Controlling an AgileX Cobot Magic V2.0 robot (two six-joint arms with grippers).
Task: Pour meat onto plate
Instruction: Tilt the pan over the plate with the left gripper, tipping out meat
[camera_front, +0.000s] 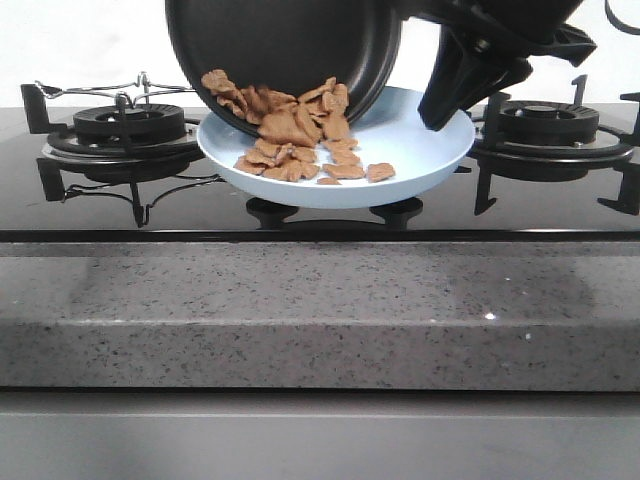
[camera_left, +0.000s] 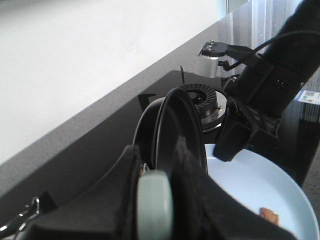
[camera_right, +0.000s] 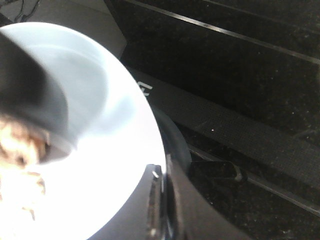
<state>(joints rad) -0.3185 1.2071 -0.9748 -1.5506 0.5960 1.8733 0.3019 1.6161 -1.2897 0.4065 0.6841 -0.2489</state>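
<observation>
Loads of flat reddish-brown meat (camera_front: 290, 135) sliding from my left gripper's (camera_left: 155, 210) tilted black pan (camera_front: 290, 45) onto the smooth pale plate (camera_front: 420, 150) my right gripper (camera_front: 455, 95) pinches by its rim

The pan (camera_front: 280, 50) loses its top past the front view's edge, hiding the left tool there.

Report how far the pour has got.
Done: part of the meat already lies on the plate. In hand: the pan is tipped steeply over the plate, with more pieces sliding off its lip; the right gripper grips the plate's rim. Left: the pieces clinging in the pan still have to drop.
</observation>
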